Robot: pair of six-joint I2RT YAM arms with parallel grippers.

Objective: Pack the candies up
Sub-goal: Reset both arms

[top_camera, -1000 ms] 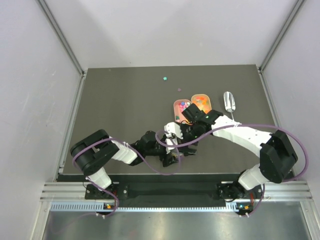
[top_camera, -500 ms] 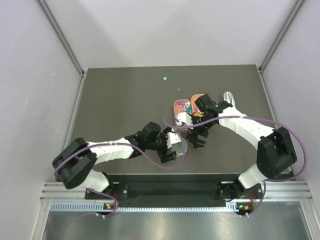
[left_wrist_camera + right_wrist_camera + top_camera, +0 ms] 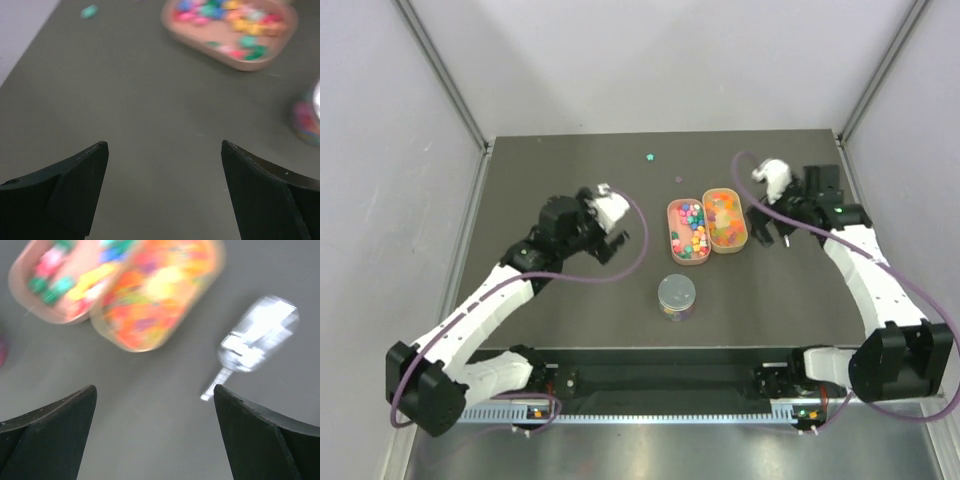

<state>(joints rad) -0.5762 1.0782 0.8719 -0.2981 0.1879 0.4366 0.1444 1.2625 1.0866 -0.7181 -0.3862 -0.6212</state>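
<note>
The dark table (image 3: pixel 570 300) is laid out around a pink tray (image 3: pixel 227 60). The left hand (image 3: pixel 164 145) hovers to its left, spread wide and empty. The right hand (image 3: pixel 154 387), equally wide, hangs to its right over what looks like a blurred metal scoop (image 3: pixel 255 332). An orange tray (image 3: pixel 726 249) touches its right side and a silver-topped jar (image 3: pixel 676 296) stands nearer. The candies (image 3: pixel 689 228) fill the orange tray but only part of the pink one, and two strays (image 3: pixel 649 156) lie beyond.

A dark grey tabletop (image 3: pixel 770 295) boxed in by plain pale walls (image 3: pixel 660 60), a metal rail (image 3: pixel 670 405) along its near edge
</note>
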